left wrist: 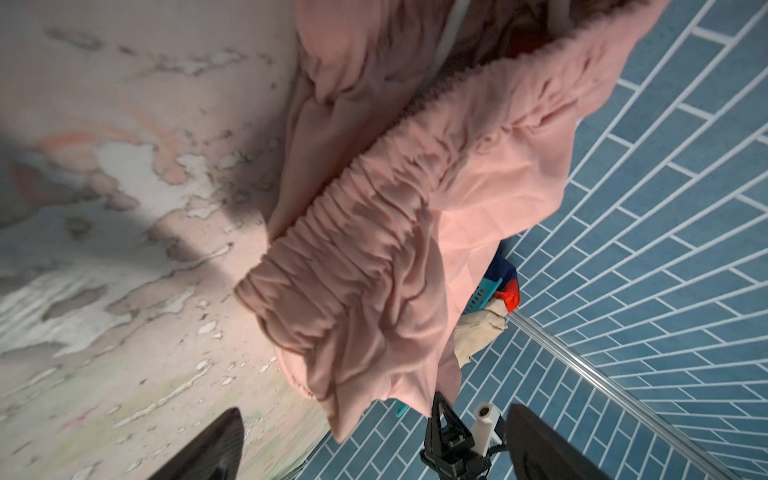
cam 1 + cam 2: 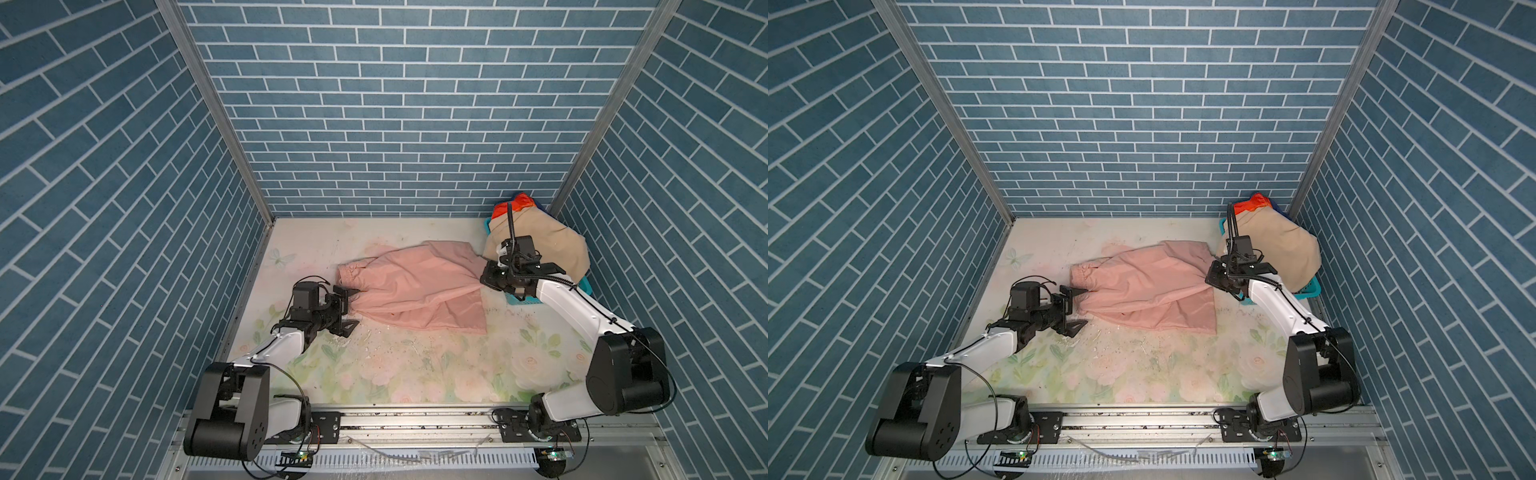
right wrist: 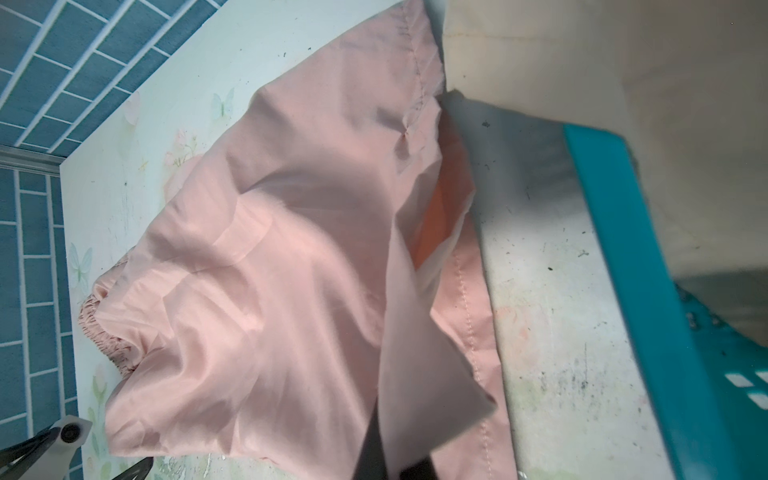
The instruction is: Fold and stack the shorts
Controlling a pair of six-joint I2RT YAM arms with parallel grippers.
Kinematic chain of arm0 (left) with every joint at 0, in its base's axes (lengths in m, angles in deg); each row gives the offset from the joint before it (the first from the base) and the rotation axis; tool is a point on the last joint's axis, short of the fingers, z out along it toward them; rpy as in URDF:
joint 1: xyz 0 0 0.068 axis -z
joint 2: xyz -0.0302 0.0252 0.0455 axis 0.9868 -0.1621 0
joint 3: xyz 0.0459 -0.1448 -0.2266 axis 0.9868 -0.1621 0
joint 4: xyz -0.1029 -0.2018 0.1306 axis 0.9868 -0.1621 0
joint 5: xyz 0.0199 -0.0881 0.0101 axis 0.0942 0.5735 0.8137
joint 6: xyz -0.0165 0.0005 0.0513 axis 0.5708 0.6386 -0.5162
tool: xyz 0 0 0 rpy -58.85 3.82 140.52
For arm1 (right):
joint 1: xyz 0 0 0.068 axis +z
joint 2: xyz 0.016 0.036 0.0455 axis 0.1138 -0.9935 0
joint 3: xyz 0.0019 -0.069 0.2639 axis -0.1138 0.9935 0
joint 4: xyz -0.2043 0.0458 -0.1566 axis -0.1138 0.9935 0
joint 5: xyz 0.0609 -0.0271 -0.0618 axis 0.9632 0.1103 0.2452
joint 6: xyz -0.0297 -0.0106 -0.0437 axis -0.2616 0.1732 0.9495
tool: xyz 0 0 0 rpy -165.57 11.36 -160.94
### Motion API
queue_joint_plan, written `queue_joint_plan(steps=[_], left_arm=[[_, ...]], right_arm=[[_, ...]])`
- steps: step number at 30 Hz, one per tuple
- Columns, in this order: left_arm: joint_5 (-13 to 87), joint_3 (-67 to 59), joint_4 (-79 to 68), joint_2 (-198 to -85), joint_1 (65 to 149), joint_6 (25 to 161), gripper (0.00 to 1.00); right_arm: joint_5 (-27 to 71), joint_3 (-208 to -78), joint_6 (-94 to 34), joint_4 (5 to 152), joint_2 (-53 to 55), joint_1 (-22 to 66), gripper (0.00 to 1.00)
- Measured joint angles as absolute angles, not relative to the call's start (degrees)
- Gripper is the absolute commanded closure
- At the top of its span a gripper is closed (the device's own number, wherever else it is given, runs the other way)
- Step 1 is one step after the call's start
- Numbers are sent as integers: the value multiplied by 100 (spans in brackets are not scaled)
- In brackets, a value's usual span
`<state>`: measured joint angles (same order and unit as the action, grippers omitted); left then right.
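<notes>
A: Left gripper (image 2: 352, 308), state?

B: Jaws spread wide, not gripping. It sits at 9 o'clock of the table (image 2: 415, 365), tips aimed toward 3 o'clock. The far finger (image 2: 348, 293) meets the edge of the gathered waistband (image 2: 348, 274). The near finger hovers above the table, just beside the cloth.

A: Left wrist view agrees?

B: Yes. Both fingertips show dark and well apart, with the ruched waistband (image 1: 340, 257) lying beyond them, loose.

A: Right gripper (image 2: 485, 277)?

B: Closed, pinching the pink shorts (image 2: 415, 286) at the leg end. In the right wrist view a pale fold of cloth (image 3: 424, 374) rises between the dark fingers.

A: Lay of the pink shorts?

B: Middle of the table in both top views, waist toward 9 o'clock, legs toward 3. Mostly flat and wrinkled, with one leg hem running out toward 5 o'clock and the other toward 1 o'clock. The pinched corner is lifted slightly off the table.

A: The other pairs?

B: At 2 o'clock, in the far corner. The tan shorts (image 2: 548, 245) are heaped over the teal basket (image 2: 584, 284), spilling past its rim. The striped shorts (image 2: 517, 203) sit behind them toward 12 o'clock. Only a red-orange and blue patch shows.

A: Gap between the pink and tan shorts?

B: The far pink leg hem lies just beside the tan heap. I cannot tell if they touch.
</notes>
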<state>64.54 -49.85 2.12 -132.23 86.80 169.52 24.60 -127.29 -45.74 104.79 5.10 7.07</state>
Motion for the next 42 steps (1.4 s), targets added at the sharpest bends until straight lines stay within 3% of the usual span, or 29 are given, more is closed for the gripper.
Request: queue_joint_plan(steps=[6, 10, 15, 18, 25, 30, 38, 42], left_arm=[[5938, -5079, 647, -13494, 8711, 17138, 8], [5684, -5079, 988, -13859, 8741, 17192, 31], [5474, -5077, 1403, -14231, 8888, 17339, 39], [5391, -5077, 1554, -14272, 9006, 17371, 49], [5337, -5077, 1908, -14373, 9039, 17371, 100], [5595, -4382, 1291, -14419, 8811, 16884, 100], [6202, -256, -1296, -15641, 8462, 14342, 100], [6198, 1141, -2549, -16226, 8453, 13050, 100]], right_arm=[[2595, -12648, -4574, 10420, 625, 543, 100], [2661, -12637, -4574, 10334, 645, 523, 100], [2713, -12576, -4574, 10269, 645, 495, 100], [2739, -12576, -4574, 10243, 645, 488, 100], [2768, -12576, -4572, 10184, 645, 464, 100], [2783, -12639, -4570, 10245, 645, 388, 100], [2829, -13975, -4568, 10579, 372, 248, 100], [2853, -14499, -4566, 10542, 422, 250, 100]])
